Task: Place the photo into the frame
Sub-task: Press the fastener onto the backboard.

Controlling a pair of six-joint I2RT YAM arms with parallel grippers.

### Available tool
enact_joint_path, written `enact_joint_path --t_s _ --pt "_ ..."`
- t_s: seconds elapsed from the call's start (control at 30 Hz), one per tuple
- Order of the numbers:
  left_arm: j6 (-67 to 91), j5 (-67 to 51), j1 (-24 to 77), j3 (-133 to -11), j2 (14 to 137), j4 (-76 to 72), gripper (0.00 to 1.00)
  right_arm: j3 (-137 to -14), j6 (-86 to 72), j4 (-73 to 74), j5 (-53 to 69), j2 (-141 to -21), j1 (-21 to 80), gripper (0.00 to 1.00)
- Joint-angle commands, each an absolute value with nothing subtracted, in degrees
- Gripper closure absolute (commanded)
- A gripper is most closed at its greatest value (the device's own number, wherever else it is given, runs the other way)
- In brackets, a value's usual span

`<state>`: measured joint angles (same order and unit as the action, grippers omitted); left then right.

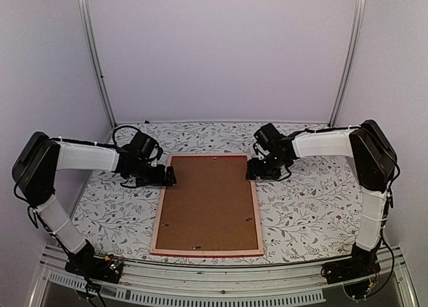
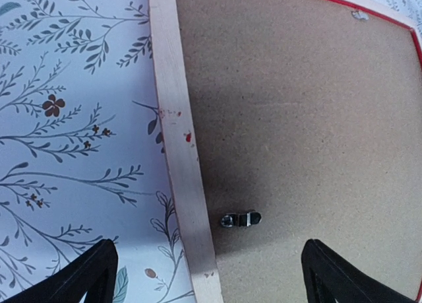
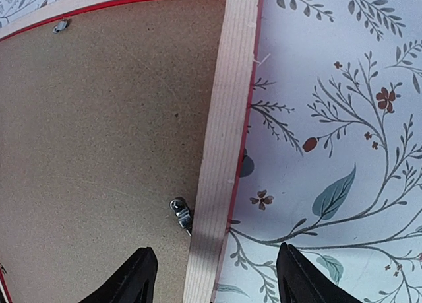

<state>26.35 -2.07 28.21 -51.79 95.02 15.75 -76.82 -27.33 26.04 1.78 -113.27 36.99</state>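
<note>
The frame point(image 1: 159, 220) lies face down in the middle of the tabletop point(image 1: 307, 207), pale wood back up. One short end sits close to the near edge, and a sliver of red shows round the outside. Inside it is the brown backing board point(image 1: 208, 203), filling the opening from rail to rail. And the photo? Not to be seen in any view. If it's in there, it's under that board, and I can't tell either way.

Now the arms: both reach in over the frame's far end, one to each long side. The left gripper point(image 2: 211, 286) is wide open and holding nothing. Its fingers hang either side of the left rail, one over the patterned cloth, one over the board. Just ahead of it a small metal clip point(image 2: 241, 219) lies on the board, tight against the rail. Mirror image opposite: the right gripper point(image 3: 214, 283) is open too, a little narrower and empty. It straddles the right rail with its own clip just in front.

That symmetry looks deliberate. Face down puts the clips on top where fingers can reach them, and each arm takes its own side. My guess is that the clips are the business in hand, whether to lock the board or to free it.
</note>
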Motion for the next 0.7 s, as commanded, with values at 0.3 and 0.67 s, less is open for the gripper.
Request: enact_joint_path --t_s 0.3,0.67 --pt "25.0 -1.4 28.2 -53.6 97.0 16.4 0.0 -81.0 -22.3 27.8 0.4 -118.0 36.9 0.4" --pt "24.9 -2.1 28.2 -53.9 97.9 16.3 0.0 -82.2 -22.1 27.8 -2.0 -119.9 36.9 0.51"
